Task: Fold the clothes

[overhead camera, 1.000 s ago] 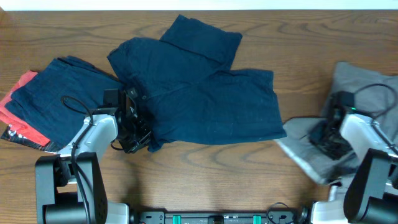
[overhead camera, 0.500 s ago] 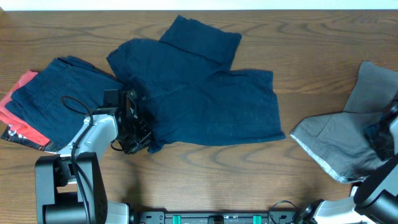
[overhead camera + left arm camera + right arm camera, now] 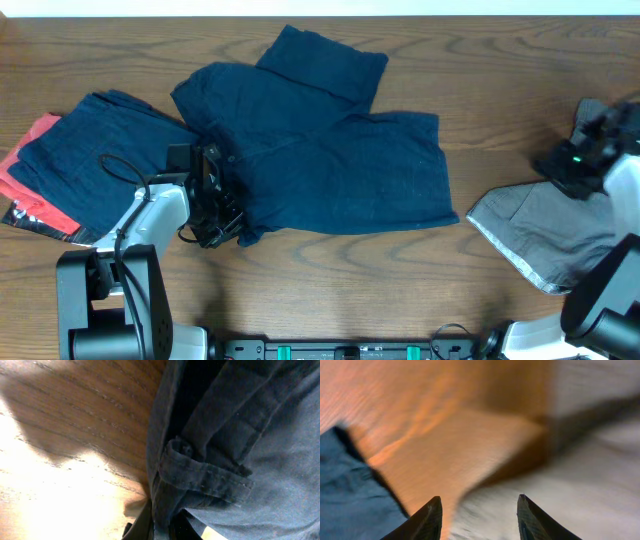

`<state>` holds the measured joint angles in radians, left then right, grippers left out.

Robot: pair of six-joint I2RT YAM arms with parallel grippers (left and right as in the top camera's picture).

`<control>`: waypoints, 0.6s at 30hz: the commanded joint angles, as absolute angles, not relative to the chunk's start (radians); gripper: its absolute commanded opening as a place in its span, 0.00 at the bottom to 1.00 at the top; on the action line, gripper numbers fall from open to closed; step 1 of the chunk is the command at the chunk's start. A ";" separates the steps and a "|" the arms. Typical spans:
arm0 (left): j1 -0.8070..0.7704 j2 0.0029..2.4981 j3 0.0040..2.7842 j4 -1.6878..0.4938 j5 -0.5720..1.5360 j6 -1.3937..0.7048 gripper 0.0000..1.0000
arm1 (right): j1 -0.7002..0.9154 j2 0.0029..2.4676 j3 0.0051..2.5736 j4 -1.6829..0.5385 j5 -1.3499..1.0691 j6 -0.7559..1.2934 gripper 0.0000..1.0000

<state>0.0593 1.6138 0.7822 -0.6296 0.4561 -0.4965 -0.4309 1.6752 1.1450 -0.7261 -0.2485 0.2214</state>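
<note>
Overhead, I count five garments on the tabletop [image 3: 490, 80]: two navy, one red, one grey, one dark patterned. My left end effector [image 3: 218, 218] is clamped on the near edge of the spread navy shorts [image 3: 340, 165] at centre, while the folded navy garment [image 3: 90, 150] lies at far left atop the red garment [image 3: 25, 175]. My right end effector [image 3: 480, 515] hangs over the grey garment [image 3: 540, 235] at the right edge, fingers [image 3: 427, 520] parted and holding nothing.

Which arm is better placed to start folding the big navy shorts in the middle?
Left. Its hand grips the navy shorts at their near-left edge, as its wrist view shows. The right hand is open and far off, by the grey garment.
</note>
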 commanded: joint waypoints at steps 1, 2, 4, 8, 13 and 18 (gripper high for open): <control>0.067 1.600 0.795 -0.640 0.435 -0.490 0.06 | -0.364 1.676 1.086 -0.680 -0.292 0.174 0.48; 0.067 1.600 0.795 -0.640 0.435 -0.490 0.06 | -0.345 1.678 1.062 -0.652 -0.292 0.175 0.48; 0.067 1.600 0.795 -0.640 0.435 -0.490 0.06 | -0.318 1.678 1.018 -0.609 -0.292 0.179 0.48; 0.067 1.600 0.795 -0.641 0.435 -0.490 0.06 | -0.288 1.678 0.923 -0.538 -0.282 0.179 0.49; 0.067 1.600 0.795 -0.645 0.435 -0.490 0.06 | -0.290 1.679 0.809 -0.487 -0.172 0.205 0.48; 0.067 1.600 0.795 -0.650 0.435 -0.490 0.06 | -0.331 1.678 0.783 -0.684 0.283 0.525 0.42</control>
<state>0.0593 1.6138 0.7826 -0.6376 0.4561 -0.4965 -0.2966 1.6501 0.8368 -0.5957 -0.0822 0.3069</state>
